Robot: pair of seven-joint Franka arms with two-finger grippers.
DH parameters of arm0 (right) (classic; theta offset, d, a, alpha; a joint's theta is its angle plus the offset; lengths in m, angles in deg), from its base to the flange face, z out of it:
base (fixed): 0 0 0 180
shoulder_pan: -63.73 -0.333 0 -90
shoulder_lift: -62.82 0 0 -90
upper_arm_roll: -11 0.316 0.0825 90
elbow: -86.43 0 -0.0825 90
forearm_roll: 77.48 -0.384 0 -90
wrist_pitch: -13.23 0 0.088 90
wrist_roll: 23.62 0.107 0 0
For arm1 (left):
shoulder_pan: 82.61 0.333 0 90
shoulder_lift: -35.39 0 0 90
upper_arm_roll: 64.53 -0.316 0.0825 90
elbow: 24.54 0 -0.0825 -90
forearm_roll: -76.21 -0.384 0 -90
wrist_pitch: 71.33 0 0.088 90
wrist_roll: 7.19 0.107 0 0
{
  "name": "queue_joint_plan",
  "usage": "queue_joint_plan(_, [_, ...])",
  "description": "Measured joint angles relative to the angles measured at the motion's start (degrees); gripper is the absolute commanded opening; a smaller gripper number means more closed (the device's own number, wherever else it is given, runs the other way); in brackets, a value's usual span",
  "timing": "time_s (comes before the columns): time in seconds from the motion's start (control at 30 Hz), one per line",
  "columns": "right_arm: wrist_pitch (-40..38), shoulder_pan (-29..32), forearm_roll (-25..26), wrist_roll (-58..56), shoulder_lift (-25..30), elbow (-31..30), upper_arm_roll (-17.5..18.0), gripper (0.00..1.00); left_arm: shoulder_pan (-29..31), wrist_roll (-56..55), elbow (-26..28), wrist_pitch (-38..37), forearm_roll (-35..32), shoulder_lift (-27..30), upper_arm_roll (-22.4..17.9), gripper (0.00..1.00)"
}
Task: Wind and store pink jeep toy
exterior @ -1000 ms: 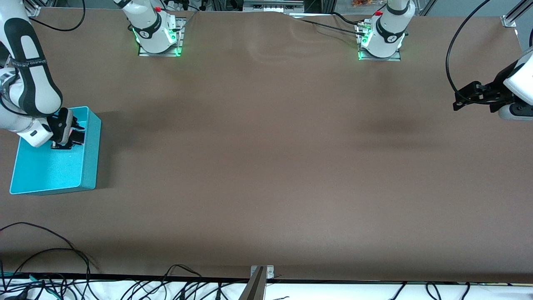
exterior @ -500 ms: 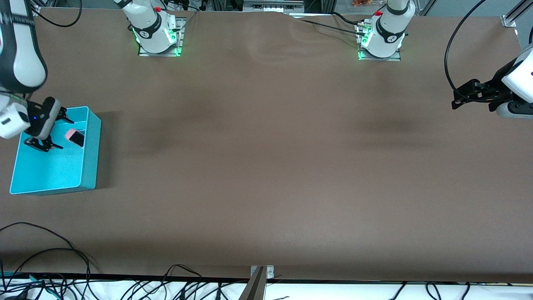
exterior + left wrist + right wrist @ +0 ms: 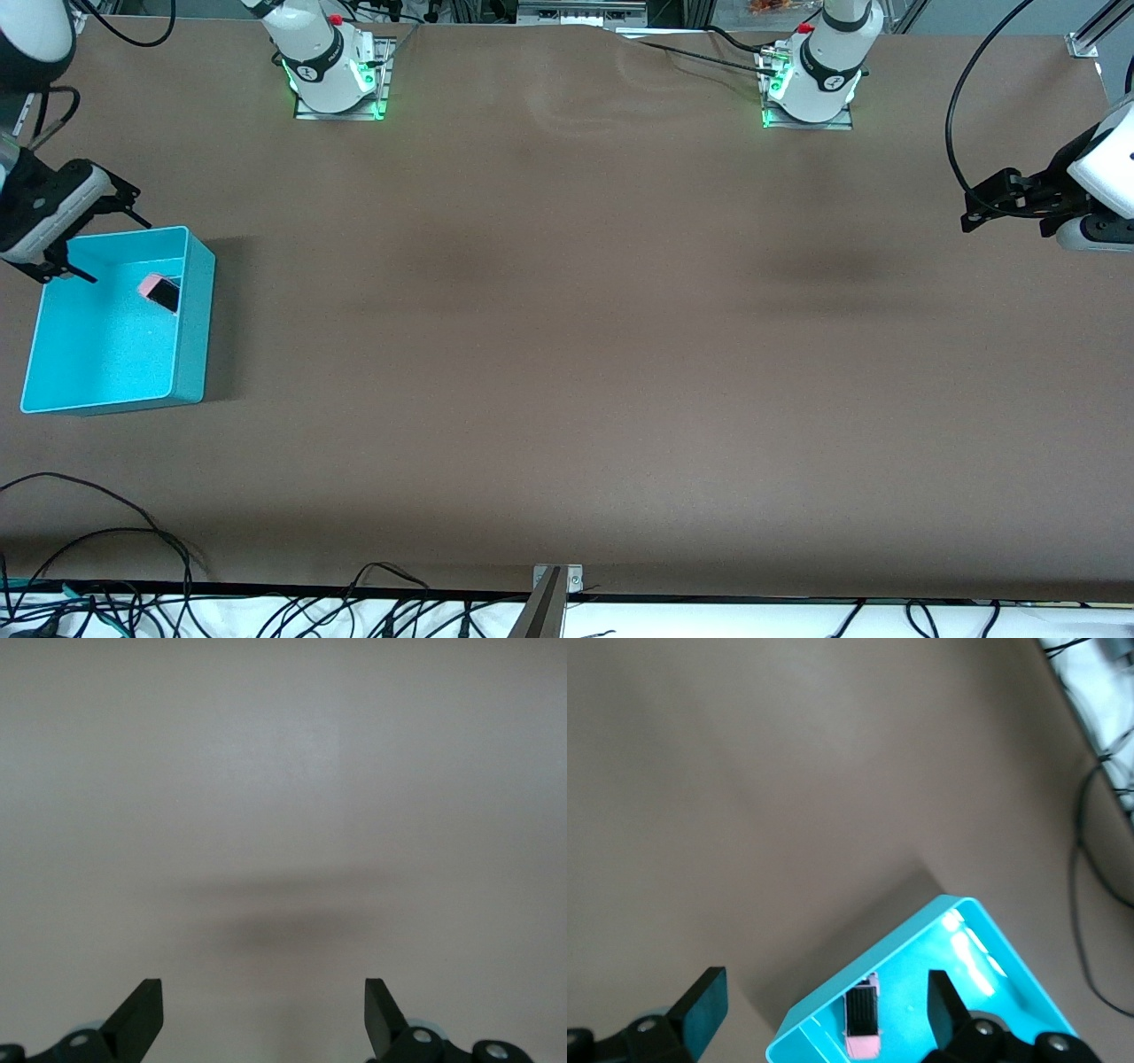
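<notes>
White rounded arm links (image 3: 833,44), black joint bands, red buttons, green-lit bases, black end effector (image 3: 983,208), black cables.

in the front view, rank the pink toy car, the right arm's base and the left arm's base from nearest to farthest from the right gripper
1. The pink toy car: in the turquoise bin, just below the open right gripper, which is above the bin's upper edge.
2. The right arm's base: along the table's top edge, toward the same end.
3. The left arm's base: along the top edge, toward the left arm's end.
</notes>
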State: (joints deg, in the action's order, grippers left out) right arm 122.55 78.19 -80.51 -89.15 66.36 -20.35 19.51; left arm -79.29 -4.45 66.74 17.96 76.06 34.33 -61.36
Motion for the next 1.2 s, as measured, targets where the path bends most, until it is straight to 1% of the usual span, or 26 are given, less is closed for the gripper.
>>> queue_joint_plan(0.1, [-2.95, -1.95, 1.74, 7.13, 0.46, 3.32, 0.03, 1.0, 0.0, 0.0, 0.0, -0.01, 0.0, 0.0, -0.01, 1.0])
queue_joint_plan(0.27, [-10.06, -4.65, 2.88, 23.72, 0.74, 8.33, 0.06, 1.0, 0.0, 0.0, 0.0, -0.02, 0.0, 0.0, -0.06, 1.0])
queue_joint_plan(0.47, [-17.28, -7.77, 5.28, 41.41, 0.5, 13.02, 0.05, 1.0, 0.01, 0.0, -0.01, -0.05, 0.0, 0.0, -0.08, 1.0])
queue_joint_plan(0.6, [-20.73, -9.95, 7.1, 53.26, 0.16, 15.7, 0.0, 1.0, 0.02, 0.0, -0.01, -0.38, 0.0, 0.0, -0.09, 1.0])
queue_joint_plan(0.77, [-22.68, -10.74, 7.27, 58.3, 0.06, 16.86, -0.23, 1.0, 0.03, 0.0, -0.01, -0.43, 0.0, 0.0, -0.12, 1.0])
queue_joint_plan(1.03, [-26.68, -10.76, 7.24, 61.04, 0.05, 19.83, -1.8, 1.0, 0.04, 0.0, -0.01, -0.45, 0.0, 0.0, -0.14, 1.0])
queue_joint_plan(1.2, [-27.64, -10.8, 7.02, 63.22, 0.05, 20.91, -2.63, 1.0, 0.04, 0.0, -0.01, -0.46, 0.0, 0.0, -0.14, 1.0])
